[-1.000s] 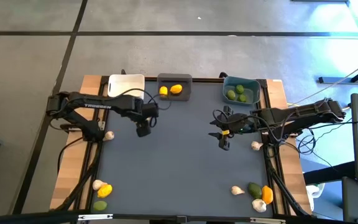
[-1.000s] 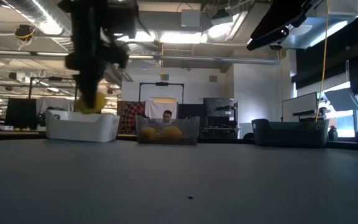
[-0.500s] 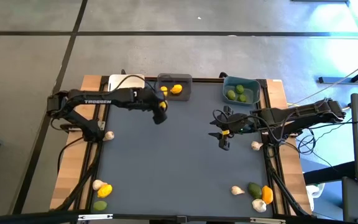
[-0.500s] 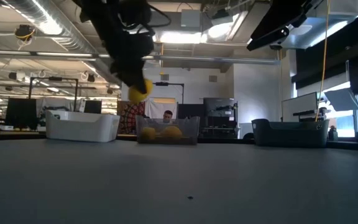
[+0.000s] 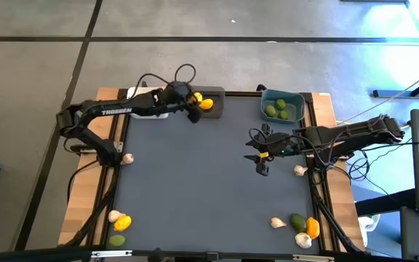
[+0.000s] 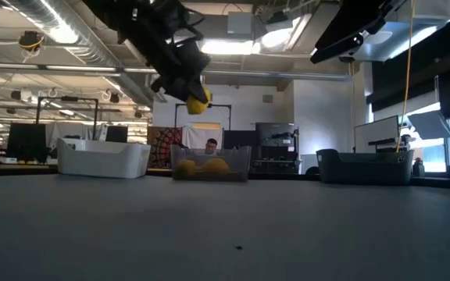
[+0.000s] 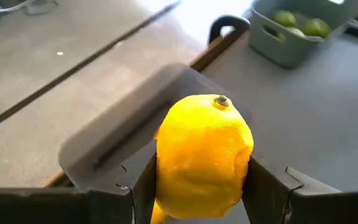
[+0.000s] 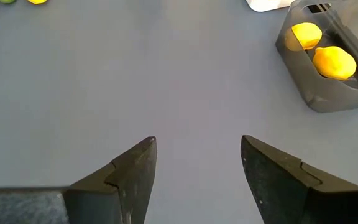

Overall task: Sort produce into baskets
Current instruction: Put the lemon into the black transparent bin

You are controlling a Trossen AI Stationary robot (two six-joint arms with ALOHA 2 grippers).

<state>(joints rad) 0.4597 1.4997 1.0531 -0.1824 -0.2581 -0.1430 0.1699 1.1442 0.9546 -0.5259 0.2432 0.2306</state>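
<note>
High view: left claw grips round yellow lemon over dark grey plastic basket; teal-blue basket of limes nearby. Low view: lemon held aloft. Right wrist view: right claw open, empty, over grey tabletop.

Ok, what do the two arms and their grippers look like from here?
Both arms are dark, slim and jointed. The left arm carries white lettering and a looping black cable. The right arm has yellow marks near its wrist. Each gripper has two flat, dark, angular fingers.
</note>
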